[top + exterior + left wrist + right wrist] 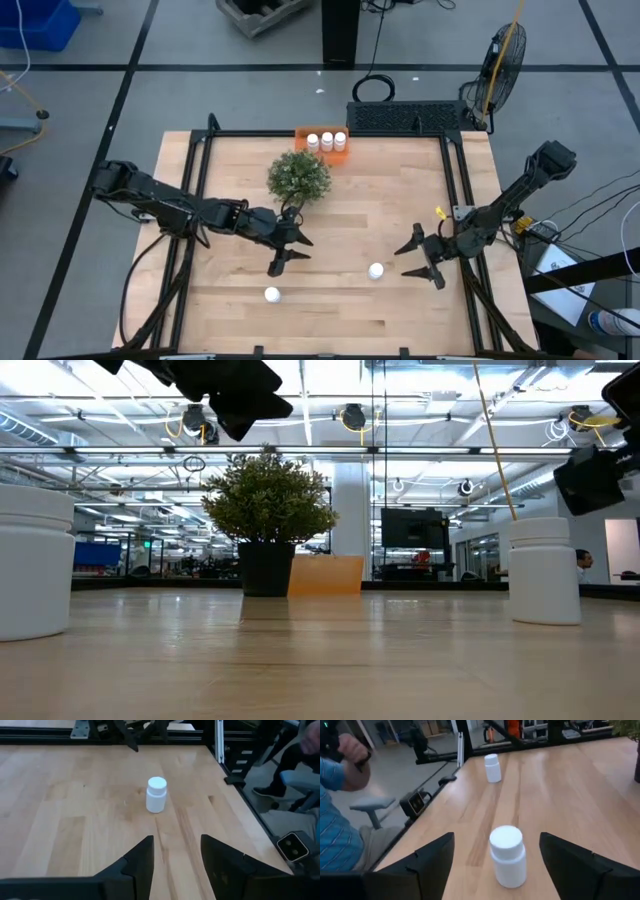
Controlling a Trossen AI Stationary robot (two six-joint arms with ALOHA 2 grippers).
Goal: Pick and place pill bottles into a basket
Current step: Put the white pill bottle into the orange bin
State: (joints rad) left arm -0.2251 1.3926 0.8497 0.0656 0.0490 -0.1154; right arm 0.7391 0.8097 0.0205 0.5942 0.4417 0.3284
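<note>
1. Pale wooden tabletop (330, 225), framed by black rails, carries a bushy green potted plant (298, 177) near its far middle, and just beyond that plant sits the small orange rectangular plastic basket (322, 153).
2. Three small white cylindrical pill bottles with white caps (327, 141) already stand in a row inside the basket.
3. Two more stand upright on the near part of the table, well apart: the loose right-hand bottle (376, 270) and the loose left-hand bottle (272, 294).
4. Open-fingered and empty, the right gripper (424, 259) points at the right-hand bottle (507, 855), which stands just ahead, centred between its spread fingers (427, 860).
5. Its upright axis means a straight reach forward should probably bracket it.
6. Also spread and empty, the left gripper (288, 250) hovers beside the plant; the left-hand bottle lies nearer the table's front edge than it, while its wrist camera faces the other bottle (156, 794).
7. By my reading, the right arm is the better placed for a grasp.
</note>
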